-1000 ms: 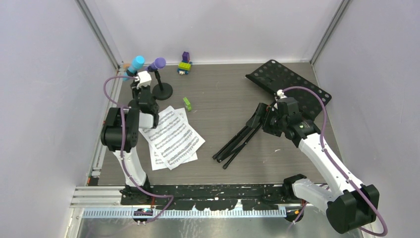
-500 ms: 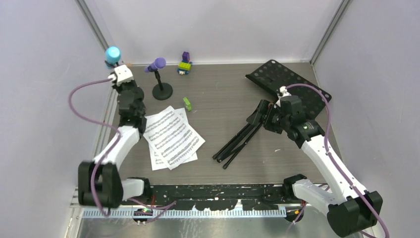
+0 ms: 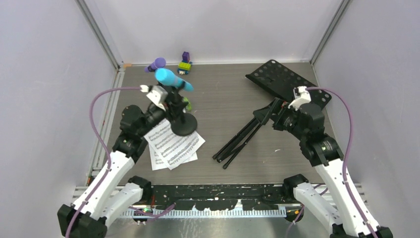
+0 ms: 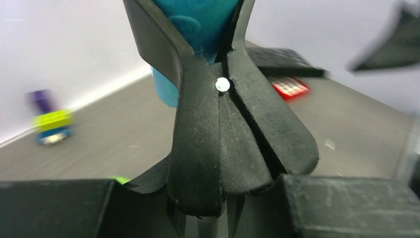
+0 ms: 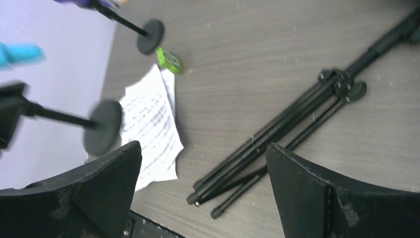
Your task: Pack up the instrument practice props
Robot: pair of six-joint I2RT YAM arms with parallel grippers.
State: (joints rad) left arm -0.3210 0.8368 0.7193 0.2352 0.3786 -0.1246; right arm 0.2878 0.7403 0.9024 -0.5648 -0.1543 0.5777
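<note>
My left gripper [image 3: 167,98] is shut on the stem of a black round-based mic holder [image 3: 183,125] and holds it tilted in the air above the white sheet-music pages [image 3: 173,145]. The cyan microphone [image 3: 173,79] sits in the holder's clip, which fills the left wrist view [image 4: 218,124]. The purple microphone [image 3: 157,63] stands behind on its own holder [image 5: 150,37]. The black perforated music rack [image 3: 287,82] lies at the back right, with its folded tripod legs [image 3: 242,141] stretched toward the front. My right gripper [image 5: 208,198] is open and empty above the legs [image 5: 297,124].
Stacked coloured toy bricks [image 3: 184,64] sit by the back wall. A green brick [image 5: 168,59] lies near the pages. A small red block [image 4: 289,87] shows beside the rack. Grey walls close in the left, back and right sides.
My left arm has lifted the cyan microphone and its holder from the back left corner and swung them right, tilted, over the pages. My right gripper has risen.
</note>
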